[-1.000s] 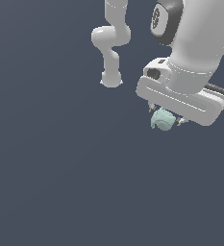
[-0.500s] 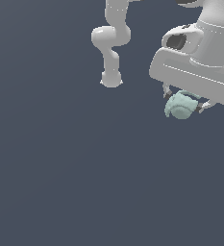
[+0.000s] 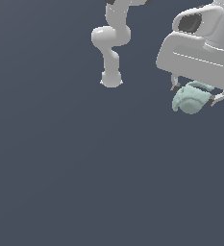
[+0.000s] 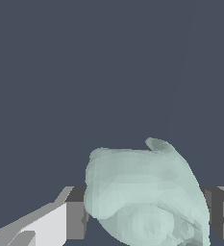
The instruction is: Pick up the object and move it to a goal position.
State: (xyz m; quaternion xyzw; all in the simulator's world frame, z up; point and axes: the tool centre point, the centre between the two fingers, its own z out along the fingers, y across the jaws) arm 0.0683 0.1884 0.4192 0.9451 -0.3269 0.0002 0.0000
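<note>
Exterior view: small pale mint-green lumpy object [image 3: 191, 99] clamped in white gripper [image 3: 192, 94] at two o'clock, above bare slate floor [image 3: 84, 182]; open room toward seven o'clock.

Wrist view: dark pads [image 4: 75, 213] pressing both flanks; ridged, seemingly light and stiff, possibly slippery.

Plain dark slate-blue ground [image 3: 60, 182], flat light

I see the object [image 3: 190, 99] in pale mint-green, with slightly darker curved ridges on it. The gripper [image 3: 194, 97] is white, and its fingers [image 4: 75, 218] carry dark grey pads. The arm [image 3: 111, 41] is white-grey. The floor [image 3: 60, 168] is plain dark slate-blue, without pattern.
</note>
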